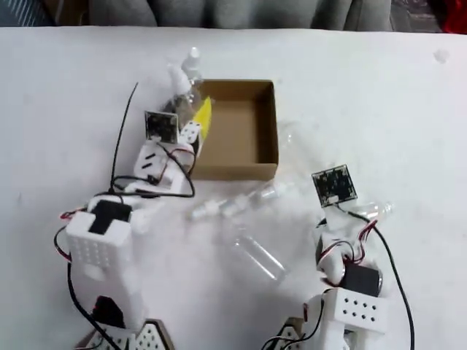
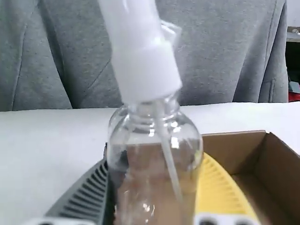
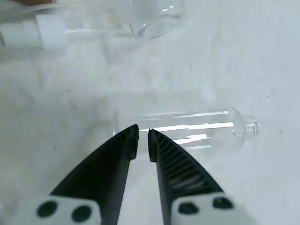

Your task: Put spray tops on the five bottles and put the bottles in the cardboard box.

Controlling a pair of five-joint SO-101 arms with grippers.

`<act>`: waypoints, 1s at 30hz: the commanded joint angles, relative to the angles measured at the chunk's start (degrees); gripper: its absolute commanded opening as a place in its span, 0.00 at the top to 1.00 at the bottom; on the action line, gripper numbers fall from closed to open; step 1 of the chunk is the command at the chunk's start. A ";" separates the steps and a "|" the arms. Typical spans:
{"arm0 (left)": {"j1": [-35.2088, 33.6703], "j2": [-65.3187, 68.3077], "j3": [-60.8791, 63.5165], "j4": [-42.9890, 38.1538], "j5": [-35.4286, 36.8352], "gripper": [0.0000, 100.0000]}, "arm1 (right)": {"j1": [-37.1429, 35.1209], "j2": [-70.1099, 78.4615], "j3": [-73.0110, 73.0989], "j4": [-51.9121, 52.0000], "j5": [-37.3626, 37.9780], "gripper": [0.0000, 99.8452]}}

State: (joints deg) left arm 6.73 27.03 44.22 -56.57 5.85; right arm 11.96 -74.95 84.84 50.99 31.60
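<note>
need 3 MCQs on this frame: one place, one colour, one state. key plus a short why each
1. Where is the clear plastic bottle with the white spray top that the left gripper holds?
A) upright at the edge of the brown cardboard box
B) lying flat inside the box
C) flat on the table near the arm bases

2. What colour are the left gripper's fingers?
A) both black
B) one grey, one yellow
C) both white

3. How is the clear topless bottle below the right gripper?
A) upright with a spray top on
B) packed in the box
C) on its side, neck open

Key: 1 A, the left wrist view shows it upright with the box wall beside it. 2 B, grey and yellow flank the bottle. 3 C, the right wrist view shows it lying with a bare neck.
</note>
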 commanded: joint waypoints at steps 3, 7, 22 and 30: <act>0.04 -0.04 -3.87 -2.02 -0.70 0.98 | 0.48 -0.04 0.53 -0.13 1.05 0.98; -1.10 0.04 -4.48 -2.02 -0.70 0.97 | 0.48 -0.04 0.53 -0.13 1.14 0.98; -1.63 0.04 -3.96 -0.09 -1.58 0.83 | 0.48 -0.04 0.97 -0.13 1.32 0.98; -1.45 -0.13 -3.96 3.60 -1.85 0.72 | 0.48 -0.04 0.97 -0.13 1.32 0.98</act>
State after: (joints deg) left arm 5.93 27.47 43.34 -53.76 4.53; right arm 11.96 -74.95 84.84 50.99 32.22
